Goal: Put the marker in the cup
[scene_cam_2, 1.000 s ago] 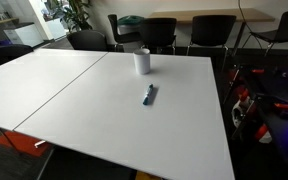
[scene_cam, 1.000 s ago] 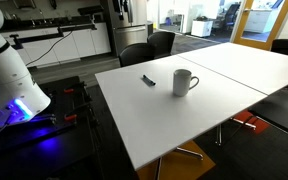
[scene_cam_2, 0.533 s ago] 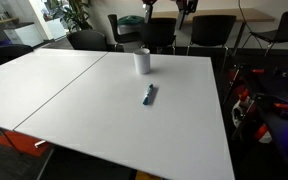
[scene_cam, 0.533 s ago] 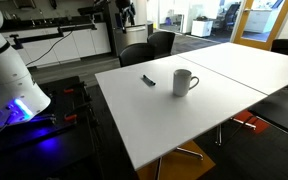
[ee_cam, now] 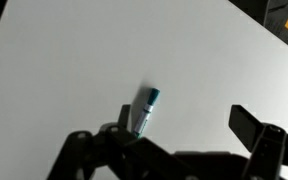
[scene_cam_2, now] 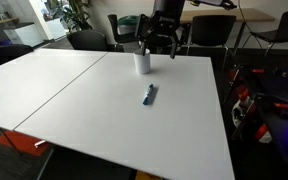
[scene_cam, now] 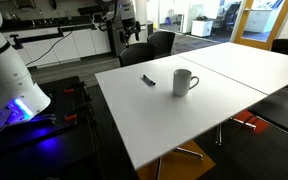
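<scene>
**Meanwhile: marker flat on the table, jaws wide and empty**

From the wrist view, the marker (ee_cam: 145,106) is seen lying flat on the white table (ee_cam: 74,50). Its long axis runs from 7 o'clock to 1 o'clock, and the teal end is turned toward 1 o'clock. The lower end is hidden behind one finger of the gripper (ee_cam: 181,128). The marker is thus placed at the 9 o'clock side of the gap, not in the middle of it. The jaws are spread wide and nothing is held between them.

In an exterior view, the marker (scene_cam_2: 150,95) is found nearest the camera, aligned almost along 6 to 12 o'clock. The cup (scene_cam_2: 141,62) is stood upright beyond it, at about 12 o'clock and well apart. Its inside cannot be seen from here; in an exterior view the cup (scene_cam: 184,82) is shown with a dark interior and with its handle at 3 o'clock. The gripper (scene_cam_2: 160,48) is held in the air on the near side of the cup. Dark chairs (scene_cam_2: 209,30) are lined up farthest back.
</scene>
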Controlling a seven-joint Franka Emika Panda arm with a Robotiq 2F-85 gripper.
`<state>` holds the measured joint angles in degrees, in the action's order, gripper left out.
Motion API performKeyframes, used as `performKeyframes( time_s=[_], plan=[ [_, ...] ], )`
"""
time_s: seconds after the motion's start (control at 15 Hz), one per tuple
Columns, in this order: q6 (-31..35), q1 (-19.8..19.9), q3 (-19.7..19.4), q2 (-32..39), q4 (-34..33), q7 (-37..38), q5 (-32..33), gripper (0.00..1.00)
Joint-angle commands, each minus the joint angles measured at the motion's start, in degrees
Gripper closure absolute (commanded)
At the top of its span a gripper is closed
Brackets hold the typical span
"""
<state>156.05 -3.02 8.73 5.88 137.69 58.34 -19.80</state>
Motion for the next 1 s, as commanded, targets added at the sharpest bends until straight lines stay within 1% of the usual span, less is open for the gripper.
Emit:
performKeyframes(
  time_s=[0.0,0.13,0.47,0.73,0.93],
  plan=[
    [0.29,-1.29,-1.83,5.31,-4.24,1.99,-1.22,0.00],
    [0.76,-1.47,-2.82,7.82,-6.37,2.57,-0.62,0.00],
    [2.48,-1.08,-4.24,14.25,-11.84,0.74,-1.55,0.00],
    [2.16,-1.45,-5.33,18.75,-14.08,1.35,-1.34,0.00],
    [3.33,-1.14,-5.12,22.46,-15.61,0.45,-2.00,0.00]
  ],
)
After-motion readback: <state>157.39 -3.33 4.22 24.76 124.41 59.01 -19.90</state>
